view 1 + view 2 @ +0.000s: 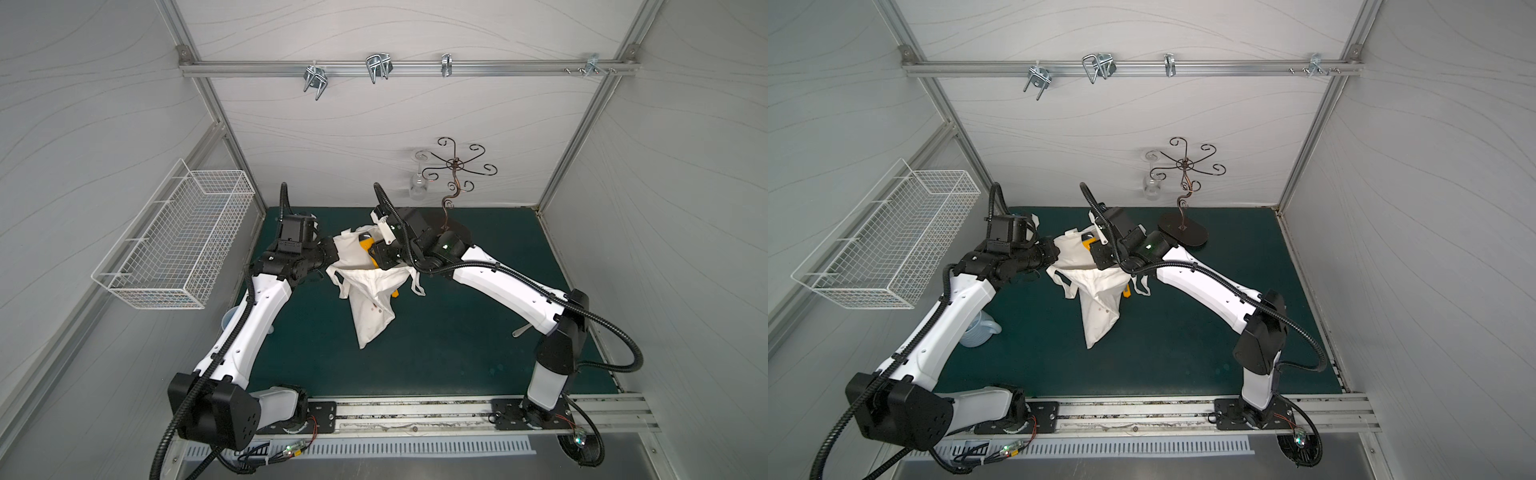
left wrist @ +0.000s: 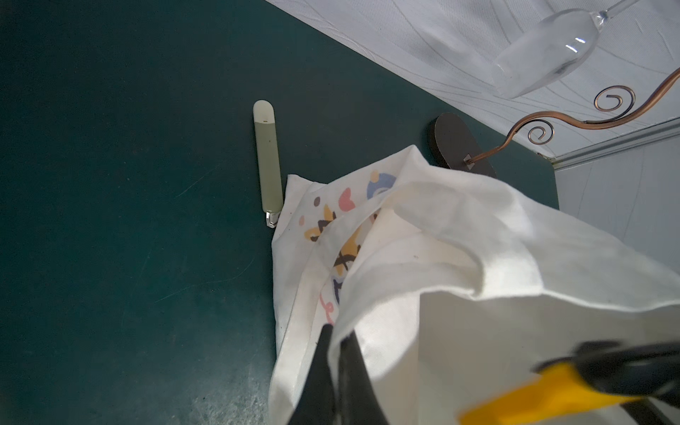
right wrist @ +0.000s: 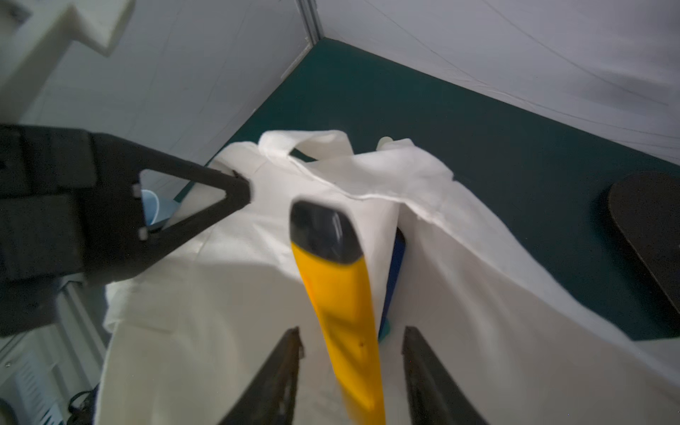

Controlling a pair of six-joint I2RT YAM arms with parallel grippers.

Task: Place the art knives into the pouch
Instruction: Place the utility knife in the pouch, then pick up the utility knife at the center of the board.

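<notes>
At the mouth of the pouch, the right fingers stood apart, the yellow art knife loose between them. The left fingers pinched its rim tight. If that cloth slipped, the knife could miss.

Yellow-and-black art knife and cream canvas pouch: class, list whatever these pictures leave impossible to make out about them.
Yellow-and-black art knife: its near end is motion-blurred and cut off by the right wrist view's edge, between the open right pincer.
Cream canvas pouch: folds hide most of its inside in both top views.
Left pincer: shut on the pouch; fabric hides how much it grips, left wrist view.
</notes>
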